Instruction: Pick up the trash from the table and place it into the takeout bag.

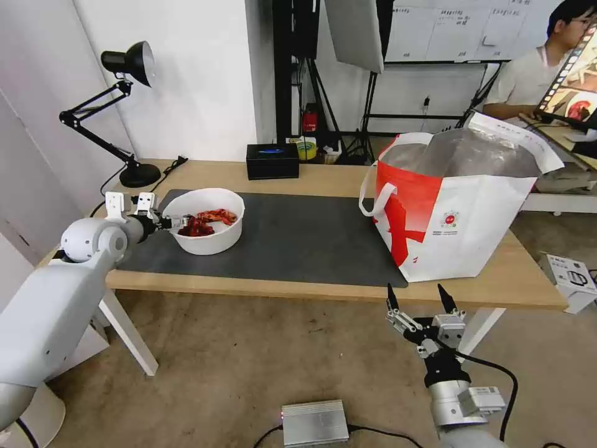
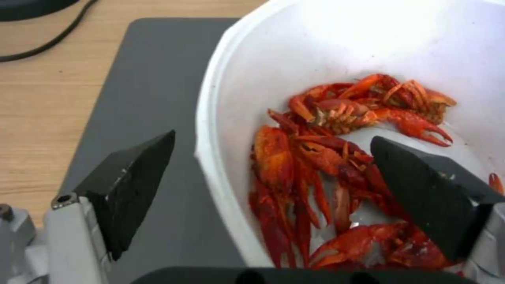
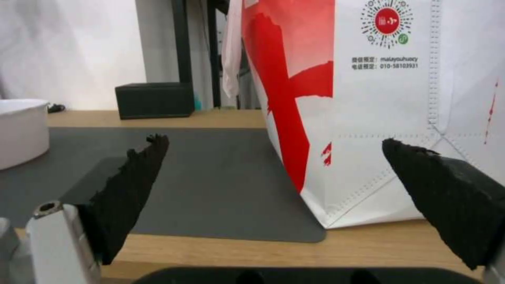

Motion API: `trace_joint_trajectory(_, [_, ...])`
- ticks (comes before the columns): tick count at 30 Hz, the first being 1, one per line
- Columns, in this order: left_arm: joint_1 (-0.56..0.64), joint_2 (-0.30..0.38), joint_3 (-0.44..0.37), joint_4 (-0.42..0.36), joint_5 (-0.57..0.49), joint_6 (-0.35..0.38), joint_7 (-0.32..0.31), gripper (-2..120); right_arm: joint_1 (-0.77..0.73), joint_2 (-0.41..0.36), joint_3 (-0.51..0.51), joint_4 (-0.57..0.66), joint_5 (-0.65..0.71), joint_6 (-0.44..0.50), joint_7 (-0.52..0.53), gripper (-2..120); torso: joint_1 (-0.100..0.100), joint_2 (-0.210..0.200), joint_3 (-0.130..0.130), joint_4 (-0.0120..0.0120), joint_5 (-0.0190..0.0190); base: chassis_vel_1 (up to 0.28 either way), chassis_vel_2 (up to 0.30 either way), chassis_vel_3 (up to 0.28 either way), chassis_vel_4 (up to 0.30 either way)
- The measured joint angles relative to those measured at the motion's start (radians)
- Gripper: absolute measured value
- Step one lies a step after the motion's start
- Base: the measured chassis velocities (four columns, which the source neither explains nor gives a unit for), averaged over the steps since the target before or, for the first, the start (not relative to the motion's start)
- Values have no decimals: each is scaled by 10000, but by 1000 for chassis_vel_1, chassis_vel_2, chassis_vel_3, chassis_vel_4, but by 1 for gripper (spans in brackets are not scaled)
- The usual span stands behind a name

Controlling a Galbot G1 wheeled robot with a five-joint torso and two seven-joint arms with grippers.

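On your far left, a black lamp (image 1: 127, 112) stands at the back corner of the desk (image 1: 323, 177). Just right of it, your left claw (image 1: 176, 222) is at the near left rim of the white bowl (image 1: 208, 239), which sits on the left end of the dark grey mat (image 1: 298, 239). The left wrist view shows that claw spread open and straddling the rim: one finger (image 2: 129, 185) hangs outside the bowl over the mat, the other finger (image 2: 431, 193) is inside, just above the red scraps (image 2: 337, 165). Neither pad presses on the wall that you can see, so the bowl is not gripped. The scraps look like crayfish shells, piled at the bottom of the bowl.

Moving right, a black box (image 1: 272, 160) rests at the back edge of the desk, behind the mat. The middle of the mat lies bare between the bowl and the bag.

Further right, the takeout bag (image 1: 460, 218) stands upright on the right part of the desk, its near left corner over the mat's right end. Its mouth is open with the silver lining showing, and a white loop handle (image 1: 376, 193) hangs down its left side. The round red logo (image 3: 386, 20) faces you.

Your right claw (image 1: 420, 298) is held above desk height, just off the front edge, in front of the bag, fingers pointing up and wide open, holding nothing.
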Motion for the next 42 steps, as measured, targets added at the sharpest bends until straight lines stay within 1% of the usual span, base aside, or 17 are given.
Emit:
trace_joint_trajectory(6, [-81,-38,90,82,107,14,98,100,0,0,0,0,0,0,0,100,0,0,-1,0,2,0,0,0,0])
trace_joint_trajectory(10, [-84,-44,111,137,192,15,160,97,0,0,0,0,0,0,0,100,0,0,-1,1,3,0,0,0,0])
trace_joint_trajectory(12, [-62,-46,110,209,312,15,226,84,0,0,0,0,0,0,0,100,0,0,0,1,0,0,0,0,0])
trace_joint_trajectory(13, [-62,-46,110,209,312,15,226,84,0,0,0,0,0,0,0,100,0,0,0,1,0,0,0,0,0])
trace_joint_trajectory(15, [-29,-45,97,223,417,2,323,74,0,0,0,0,0,0,0,100,0,0,-1,1,0,0,0,0,0])
trace_joint_trajectory(18, [-5,-52,90,228,437,-1,344,71,0,0,0,0,0,0,0,100,0,0,0,2,0,0,0,0,0])
trace_joint_trajectory(19, [18,-76,90,232,465,-28,354,61,0,0,0,0,0,0,0,100,0,0,0,2,-1,0,0,0,0])
trace_joint_trajectory(20, [22,-91,89,232,483,-41,355,56,0,0,0,0,0,0,0,100,0,0,0,1,-1,0,0,0,0])
trace_joint_trajectory(21, [22,-91,89,232,483,-41,355,56,0,0,0,0,0,0,0,100,0,0,0,1,-1,0,0,0,0])
trace_joint_trajectory(23, [21,-110,88,231,501,-62,354,46,0,0,0,0,0,0,0,100,0,-1,-1,1,0,0,0,0,0])
trace_joint_trajectory(25, [21,-116,88,226,517,-68,356,42,0,0,0,0,0,0,0,100,0,-1,-1,1,-1,0,0,0,0])
trace_joint_trajectory(27, [29,-117,82,193,580,-99,355,30,0,0,0,0,0,0,0,100,0,-1,-1,1,1,0,0,0,0])
trace_joint_trajectory(28, [29,-117,82,193,580,-99,355,30,0,0,0,0,0,0,0,100,0,-1,-1,1,1,0,0,0,0])
trace_joint_trajectory(31, [109,-113,42,97,645,-155,355,15,0,0,0,0,0,0,0,100,0,0,-1,1,2,0,0,0,0])
trace_joint_trajectory(32, [109,-113,42,97,645,-155,355,15,0,0,0,0,0,0,0,100,0,0,-1,1,2,0,0,0,0])
trace_joint_trajectory(35, [214,-83,-8,-40,678,-208,369,1,0,0,0,0,0,0,0,100,-1,0,-1,0,2,0,0,0,0])
trace_joint_trajectory(42, [411,17,-140,-533,487,-207,277,0,0,0,0,0,0,0,0,100,0,-2,0,1,-3,0,0,0,0])
